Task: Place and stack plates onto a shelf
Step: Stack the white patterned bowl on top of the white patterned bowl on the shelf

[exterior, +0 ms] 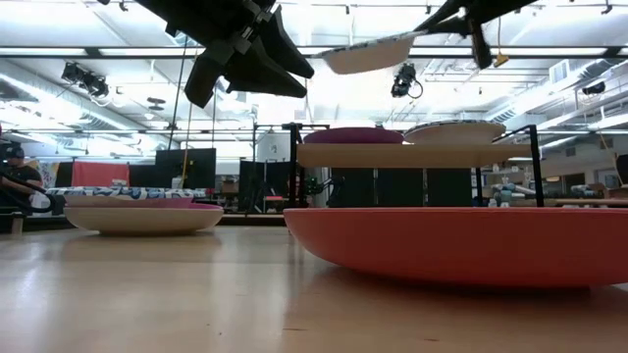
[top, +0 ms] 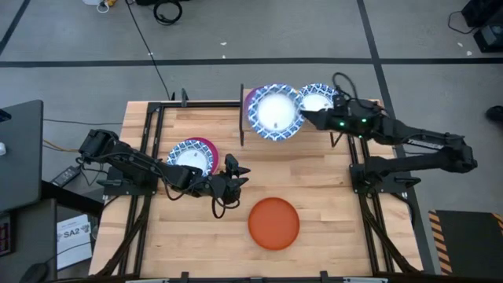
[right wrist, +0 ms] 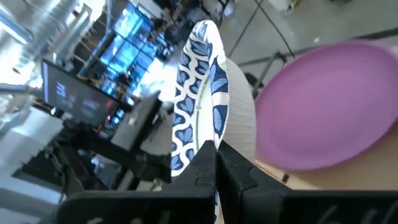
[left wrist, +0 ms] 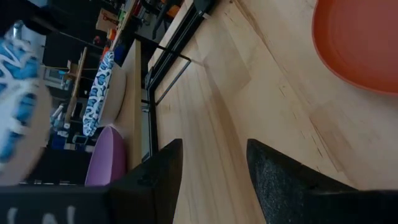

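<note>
My right gripper [top: 305,118] is shut on a white plate with a blue patterned rim [top: 275,112], held in the air above the shelf [exterior: 392,155]. On the shelf rest a purple plate [exterior: 353,135] and another blue-rimmed plate [top: 317,98]. Left of centre, a blue-rimmed plate [top: 189,155] lies on a magenta plate [top: 209,148]. An orange plate [top: 273,222] lies near the front. My left gripper [top: 236,169] hovers open between the stack and the orange plate, touching nothing. My right gripper pinches the patterned rim [right wrist: 208,140] of the blue-rimmed plate between its two fingers, on the plate's side toward the table's right. The fingers come nearly level from the right. The plate [exterior: 368,54] hangs clear above the shelf, a little tilted, over the purple plate [right wrist: 323,106].
The shelf stands at the table's far edge on thin black legs [top: 241,118]. Bare wooden tabletop [top: 330,181] lies between the shelf and the orange plate. Black frame rails [top: 145,157] run along both table sides.
</note>
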`<control>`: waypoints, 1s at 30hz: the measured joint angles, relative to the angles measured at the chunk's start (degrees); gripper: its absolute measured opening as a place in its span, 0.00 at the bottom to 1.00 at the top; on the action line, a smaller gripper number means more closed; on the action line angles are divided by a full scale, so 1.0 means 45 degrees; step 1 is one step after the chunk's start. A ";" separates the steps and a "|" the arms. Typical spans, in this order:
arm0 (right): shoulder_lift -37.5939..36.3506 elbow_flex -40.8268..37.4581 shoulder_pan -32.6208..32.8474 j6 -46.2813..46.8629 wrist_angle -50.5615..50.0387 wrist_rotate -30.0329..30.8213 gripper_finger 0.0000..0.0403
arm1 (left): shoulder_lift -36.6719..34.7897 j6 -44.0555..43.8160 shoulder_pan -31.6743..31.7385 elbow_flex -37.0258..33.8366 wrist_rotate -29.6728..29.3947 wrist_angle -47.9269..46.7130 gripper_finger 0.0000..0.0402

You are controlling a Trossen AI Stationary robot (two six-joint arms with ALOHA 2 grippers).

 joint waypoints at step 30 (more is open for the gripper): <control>-0.5036 0.0000 -0.0088 -0.0189 -0.5557 0.6102 0.01 | 0.0000 -0.0001 -0.0004 0.0000 0.0004 -0.0005 0.46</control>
